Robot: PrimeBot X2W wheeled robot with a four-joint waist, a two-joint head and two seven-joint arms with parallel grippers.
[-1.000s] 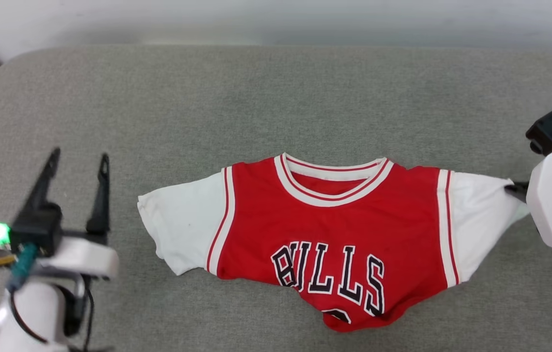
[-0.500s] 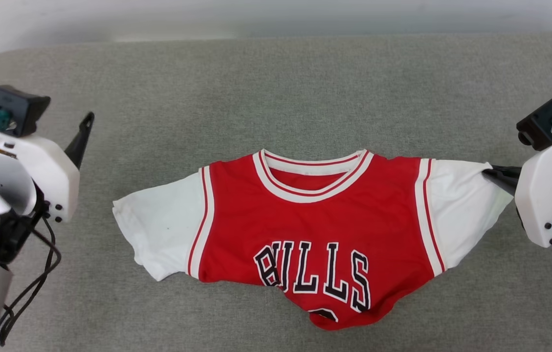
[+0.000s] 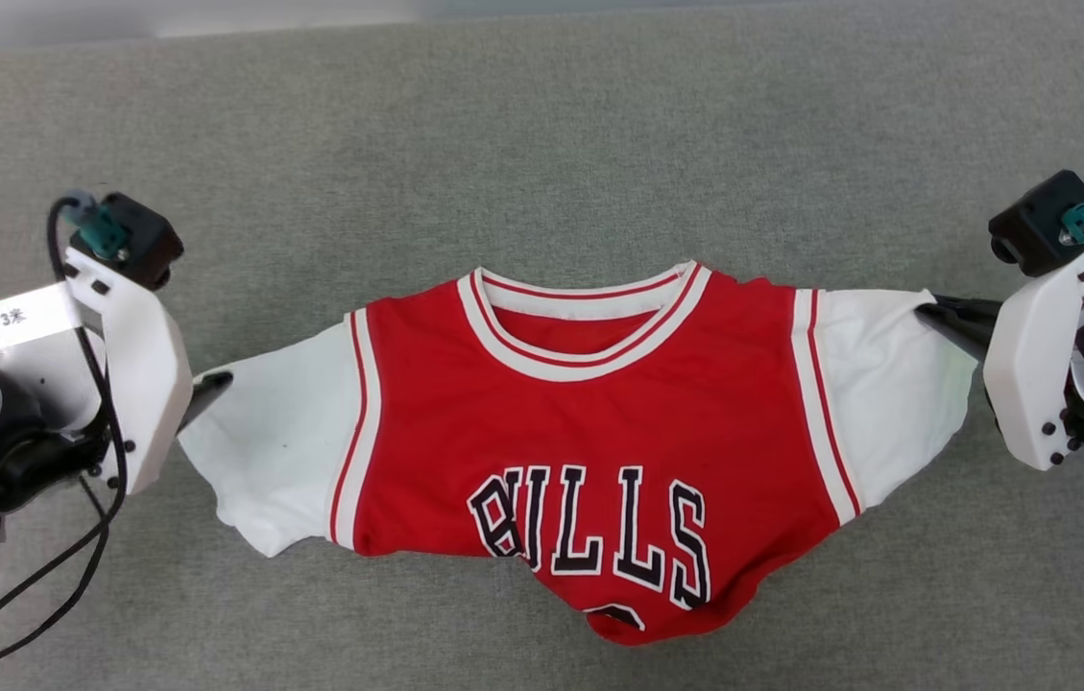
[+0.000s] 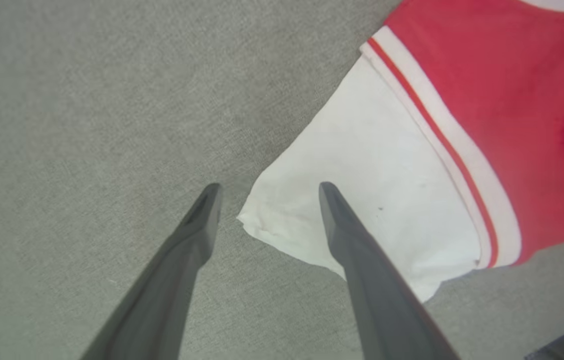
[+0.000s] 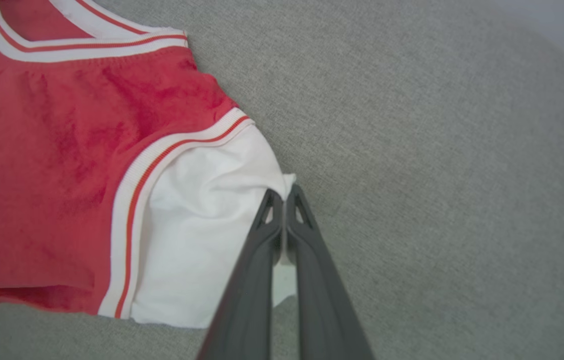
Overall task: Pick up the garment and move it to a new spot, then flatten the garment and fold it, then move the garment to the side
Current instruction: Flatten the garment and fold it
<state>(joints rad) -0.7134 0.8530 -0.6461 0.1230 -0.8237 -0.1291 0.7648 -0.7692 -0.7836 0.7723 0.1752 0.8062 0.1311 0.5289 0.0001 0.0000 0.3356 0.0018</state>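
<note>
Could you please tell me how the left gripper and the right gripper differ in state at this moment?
The left gripper's jaws stand open; the right gripper's jaws are shut. The left gripper holds nothing, with the corner of the left sleeve showing between its jaws; the right gripper pinches the edge of the right sleeve. Both sit at the garment's sleeve ends.

The garment (image 3: 590, 422) is laid front-up on the bench (image 3: 542, 144). One sleeve is clamped by the right pincer (image 3: 947, 321); the left pincer (image 3: 205, 389) is held at the other.
</note>
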